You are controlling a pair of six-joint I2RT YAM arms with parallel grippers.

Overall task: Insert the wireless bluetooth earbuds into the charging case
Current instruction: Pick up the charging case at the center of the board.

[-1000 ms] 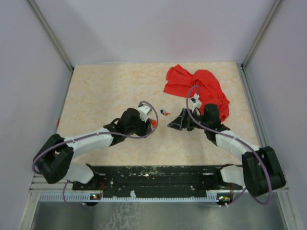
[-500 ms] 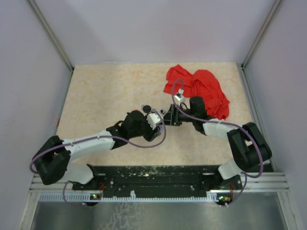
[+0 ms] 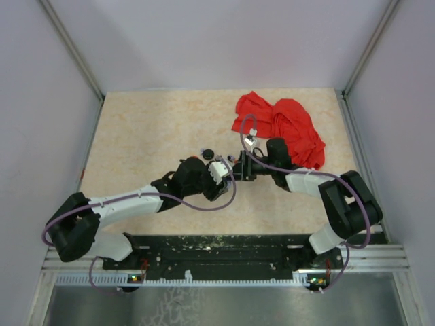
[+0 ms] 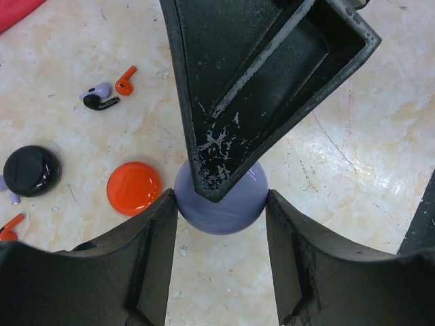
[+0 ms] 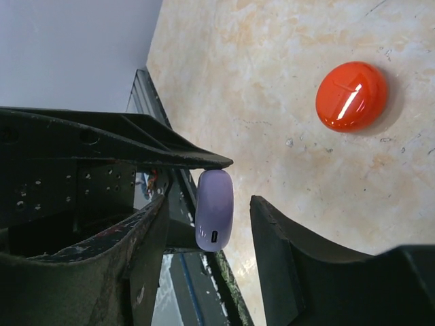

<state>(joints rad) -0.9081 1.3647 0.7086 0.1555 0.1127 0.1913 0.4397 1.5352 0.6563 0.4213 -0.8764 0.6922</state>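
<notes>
**Left tool grips a lavender disc; right tool's jaws flank it, not closed**

The left tool is clenched on a lavender disc, with one finger pressed to each side of its rim. In the left wrist view the disc's round face is turned to the camera. In the right wrist view it is seen edge-on and upright, with a small slot in the rim. It hangs clear of the table.

The right tool faces the left tool from the right. Its jaws are closing, one on either side of the disc's flat faces, and its own camera shows a sliver of gap on both sides. From the left wrist, one of its fingers crosses in front of the upper part of the disc.

Just beside the held disc, an orange disc lies flat on the table. Past it, and apart from it, sits the charging case, a glossy black round puck. It also lies flat on the table and is apart from both tools. From above it is just far and left of the left tool.

One earbud, with a dark body and lavender and orange pieces beside it, lies on the table near the case but outside it. A second earbud shows only its orange end at the frame's edge, close beside the case.

A red cloth lies crumpled at the far right of the table, beyond the right arm.
</notes>
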